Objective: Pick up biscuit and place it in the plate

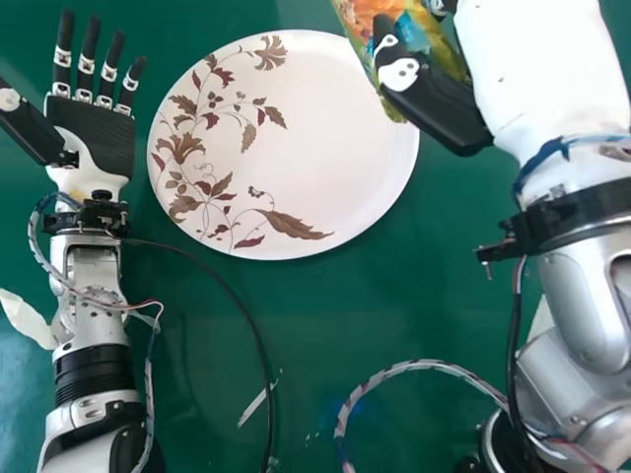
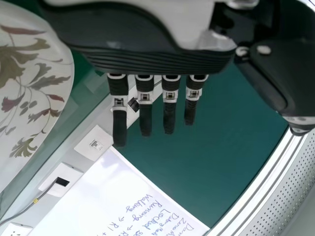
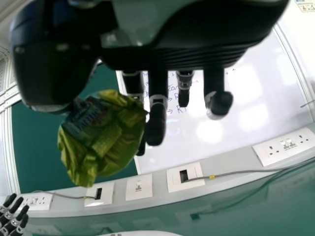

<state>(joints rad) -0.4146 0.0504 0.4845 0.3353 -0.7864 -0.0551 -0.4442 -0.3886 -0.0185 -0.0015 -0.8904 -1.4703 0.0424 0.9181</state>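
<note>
Robot's left hand [image 1: 94,148] spread wide beside the plate's left edge, white plate [image 1: 340,187] with brown floral print on a green table [image 1: 325,315], biscuit packet [image 1: 399,44] pinched in the right hand [image 1: 434,99] above the plate's far right edge.

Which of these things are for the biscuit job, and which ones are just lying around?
For the job:
- the biscuit packet, pinched in the right hand
- the flowery plate, where it should go

Not for the job:
- the left hand, open and idle
- the pale strip or mark on the table
- the whiteboard
- the wall socket
</note>
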